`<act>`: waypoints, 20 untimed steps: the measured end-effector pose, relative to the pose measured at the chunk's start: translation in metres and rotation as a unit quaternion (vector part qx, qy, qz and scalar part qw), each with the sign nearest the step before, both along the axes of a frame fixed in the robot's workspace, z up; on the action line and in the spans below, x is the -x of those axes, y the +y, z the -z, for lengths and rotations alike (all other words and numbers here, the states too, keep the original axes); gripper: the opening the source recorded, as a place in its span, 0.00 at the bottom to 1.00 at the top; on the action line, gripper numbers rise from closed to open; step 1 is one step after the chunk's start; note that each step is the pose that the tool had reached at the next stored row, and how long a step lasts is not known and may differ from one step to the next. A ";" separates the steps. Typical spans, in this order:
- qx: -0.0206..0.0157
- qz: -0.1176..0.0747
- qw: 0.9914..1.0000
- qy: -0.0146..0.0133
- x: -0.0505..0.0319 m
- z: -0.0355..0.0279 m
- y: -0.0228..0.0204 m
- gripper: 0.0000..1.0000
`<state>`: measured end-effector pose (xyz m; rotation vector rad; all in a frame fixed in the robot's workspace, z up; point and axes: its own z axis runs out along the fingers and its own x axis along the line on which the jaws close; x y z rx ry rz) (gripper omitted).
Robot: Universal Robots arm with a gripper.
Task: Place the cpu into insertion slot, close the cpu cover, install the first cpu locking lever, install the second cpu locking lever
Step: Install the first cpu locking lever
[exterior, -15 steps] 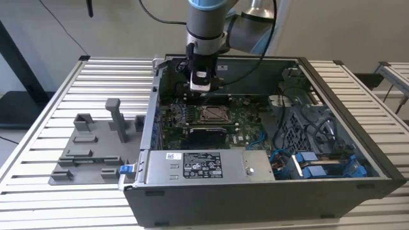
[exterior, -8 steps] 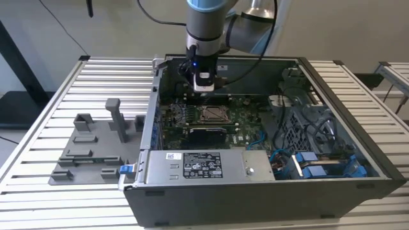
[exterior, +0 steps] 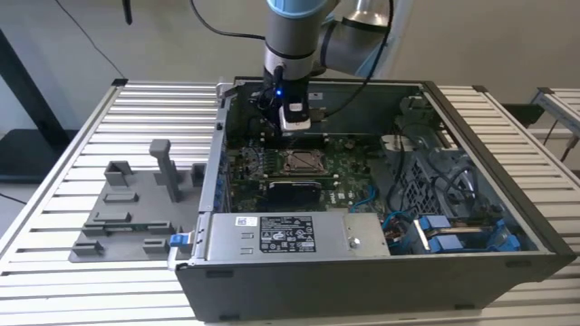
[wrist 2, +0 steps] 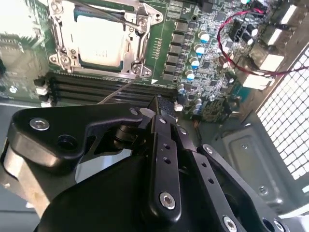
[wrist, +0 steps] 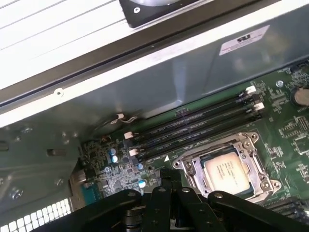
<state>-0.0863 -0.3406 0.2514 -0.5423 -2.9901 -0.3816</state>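
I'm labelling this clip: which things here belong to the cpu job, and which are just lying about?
Job: cpu, slot, cover, gripper.
Lying about: power supply, grey fixture, blue cables, memory slots.

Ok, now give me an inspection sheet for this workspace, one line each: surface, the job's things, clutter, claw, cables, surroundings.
Surface: slatted metal table carrying an open computer case.
Job's things: cpu sits in the insertion slot; cpu cover lies flat around it; whether the levers are latched cannot be told.
Clutter: grey holder tray beside the case, on the exterior view's left.
Claw: claw hangs over the green board beside the socket, touching neither cpu nor cover.
Cables: red wire loop over the board; blue cables inside the case.
Surroundings: pale wall; another slatted table on the exterior view's right.
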 end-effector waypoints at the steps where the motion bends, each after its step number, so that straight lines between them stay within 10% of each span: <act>1: 0.000 -0.008 1.000 -0.002 0.0000 0.0001 0.0000 0.11; 11: -0.003 -0.080 0.996 -0.028 -0.0001 0.0009 0.0000 0.11; 20: -0.007 -0.137 0.989 -0.057 -0.0001 0.0016 0.0000 0.11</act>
